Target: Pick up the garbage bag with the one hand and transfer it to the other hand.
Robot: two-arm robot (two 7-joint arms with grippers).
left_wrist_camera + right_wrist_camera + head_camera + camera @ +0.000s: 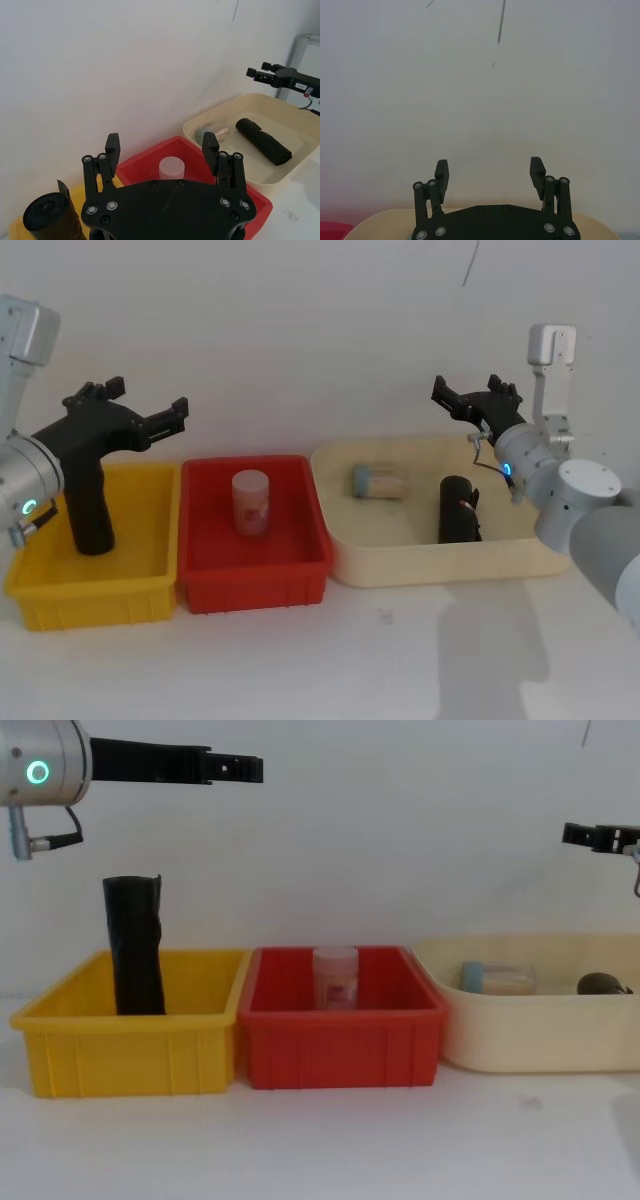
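The garbage bag, a creased black bundle, stands upright in the yellow bin on the left, leaning toward its back wall. In the chest view the bag rises above the bin's rim. My left gripper, on the arm with the green ring light, hovers open well above the bag and points at the wall; nothing is between its fingers. The left wrist view has the bag to the left of that gripper. My right gripper, on the blue-lit arm, hangs open and empty above the far side of the cream tray.
A red bin in the middle holds an upright pinkish jar. The cream tray holds a clear jar on its side and a narrower black roll. A white wall stands close behind the bins. Bare table lies in front.
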